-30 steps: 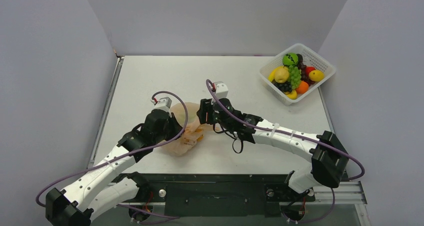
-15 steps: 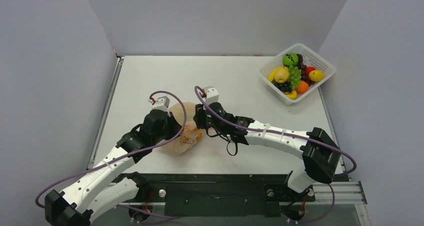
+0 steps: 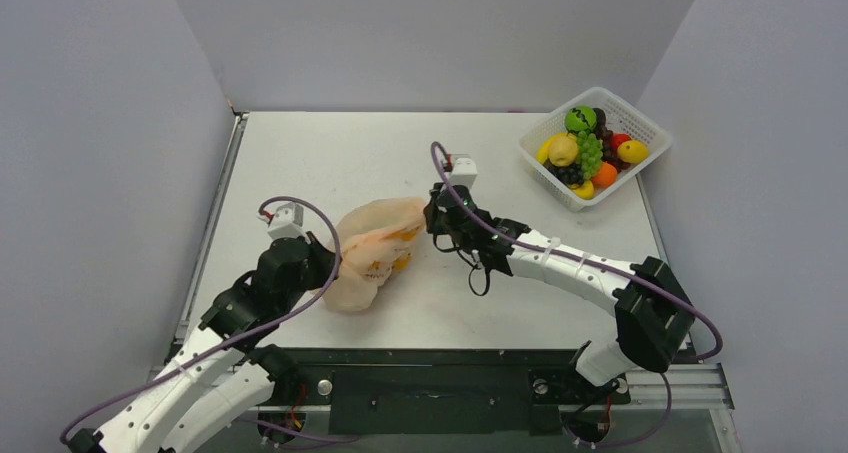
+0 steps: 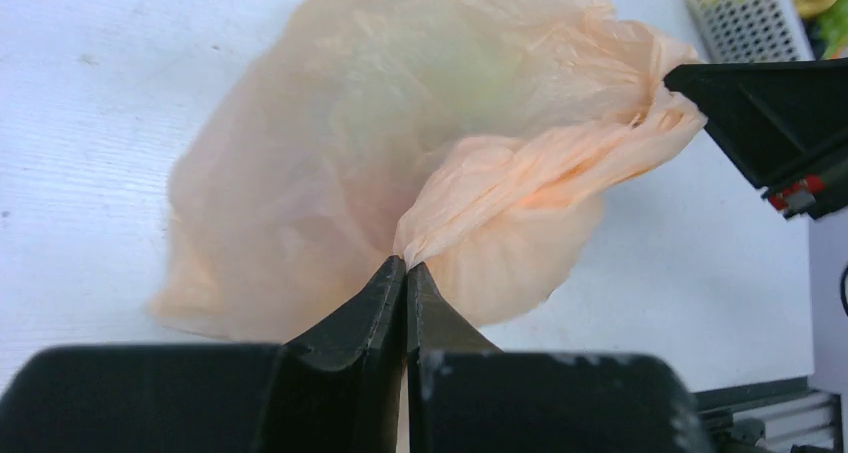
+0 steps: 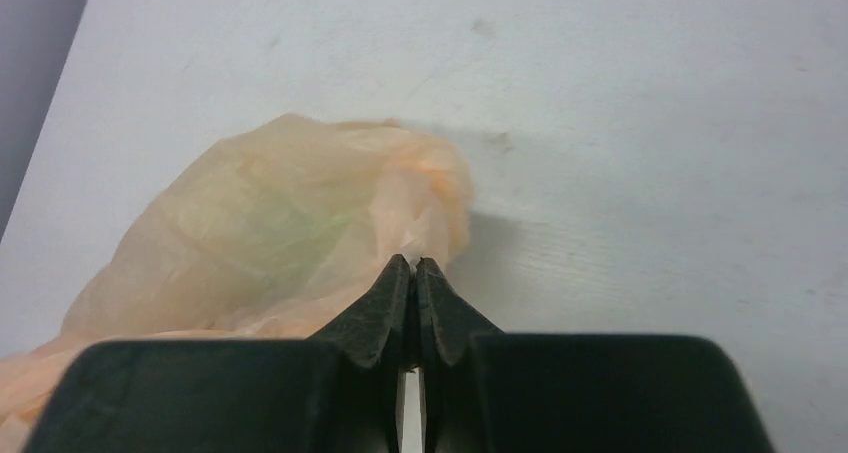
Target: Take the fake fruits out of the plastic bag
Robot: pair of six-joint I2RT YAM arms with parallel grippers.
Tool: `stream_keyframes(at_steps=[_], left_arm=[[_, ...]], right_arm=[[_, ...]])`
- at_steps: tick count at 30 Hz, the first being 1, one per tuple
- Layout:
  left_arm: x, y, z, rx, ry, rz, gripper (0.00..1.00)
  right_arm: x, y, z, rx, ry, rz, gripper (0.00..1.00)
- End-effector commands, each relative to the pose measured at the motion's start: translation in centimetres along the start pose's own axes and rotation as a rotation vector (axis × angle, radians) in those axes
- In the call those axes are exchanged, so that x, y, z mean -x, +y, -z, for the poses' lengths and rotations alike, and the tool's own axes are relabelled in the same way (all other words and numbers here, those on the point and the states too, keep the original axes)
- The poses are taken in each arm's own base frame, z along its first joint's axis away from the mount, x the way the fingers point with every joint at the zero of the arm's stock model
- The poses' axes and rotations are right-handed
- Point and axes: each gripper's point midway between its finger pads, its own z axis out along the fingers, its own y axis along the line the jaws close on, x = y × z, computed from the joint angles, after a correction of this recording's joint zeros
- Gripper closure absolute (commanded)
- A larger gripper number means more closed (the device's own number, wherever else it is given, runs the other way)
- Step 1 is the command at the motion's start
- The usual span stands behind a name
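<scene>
Left jaws and right jaws are each clamped shut on opposite ends of the bag [image 3: 362,235]. The fruits [image 3: 398,263] are in the white basket, and the bag looks empty.

Overhead, two wrist close-ups; shared bag [image 3: 358,273]

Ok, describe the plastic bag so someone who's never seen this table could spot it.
On the white table, look left of centre, toward the near edge. The plastic bag is the crinkly, translucent peach-orange bundle there, unlike the rigid white basket in the far right corner.
</scene>
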Motion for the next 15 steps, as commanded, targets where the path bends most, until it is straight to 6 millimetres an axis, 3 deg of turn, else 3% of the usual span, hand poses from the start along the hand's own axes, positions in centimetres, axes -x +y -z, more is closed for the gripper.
stream_keyframes(at_steps=[1, 2, 5, 10, 15], left_arm=[[4.1, 2.2, 3.7, 0.059, -0.201, 0.091, 1.0], [4.1, 2.5, 3.9, 0.055, -0.22, 0.111, 1.0], [5.0, 2.8, 5.6, 0.001, -0.298, 0.176, 1.0], [5.3, 2.9, 6.6, -0.04, -0.33, 0.196, 1.0], [5.6, 1.1, 7.3, -0.113, -0.301, 0.136, 1.0]], right_arm=[[3.3, -9.1, 0.4, -0.273, -0.112, -0.233, 1.0], [3.5, -10.3, 0.4, -0.303, -0.12, -0.252, 1.0], [3.8, -11.2, 0.5, -0.341, -0.127, -0.261, 1.0], [3.4, -8.8, 0.0, -0.24, -0.094, -0.226, 1.0], [3.5, -7.2, 0.0, -0.192, -0.084, -0.185, 1.0]])
